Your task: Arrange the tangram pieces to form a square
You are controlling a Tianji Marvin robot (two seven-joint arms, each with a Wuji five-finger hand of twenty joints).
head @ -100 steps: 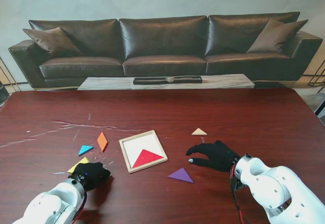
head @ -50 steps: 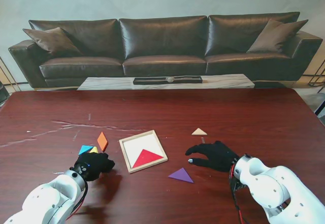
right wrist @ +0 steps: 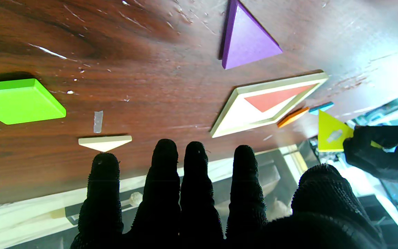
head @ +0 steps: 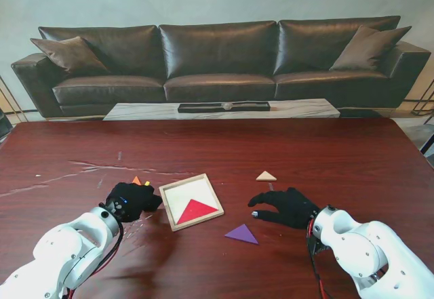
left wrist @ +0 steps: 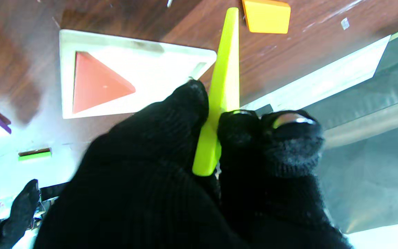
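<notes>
Moved since earlier: left hand [head: 131, 201] has travelled away from me and rightward, from near the table's front edge to just beside the tray's left side; right hand [head: 285, 207] has not shifted.
Left hand: closed on the yellow triangle [left wrist: 221, 93], pinched on edge between thumb and fingertips [left wrist: 240, 124], most of the piece standing free beyond the pinch.
Right hand: empty, fingers spread, held above the table to the right of the tray.
Tray: wooden square frame [head: 178, 185] with only the red triangle [head: 195, 210] seated in it, toward the corner nearest me.
Loose pieces: purple triangle [head: 241, 234] nearer to me than the tray; cream triangle [head: 266, 175] farther off on the right; orange piece [left wrist: 266, 16] beside the left hand; green parallelogram [right wrist: 17, 99] shows only in the wrist views.
Handling: yellow triangle looks thin, rigid, light and smooth-faced, so probably slippery in a fabric glove.
Where to hold: judged best across the flat faces near its middle; an edge pinch may let it swivel.
Risk: tray looks light and may slide if nudged.
</notes>
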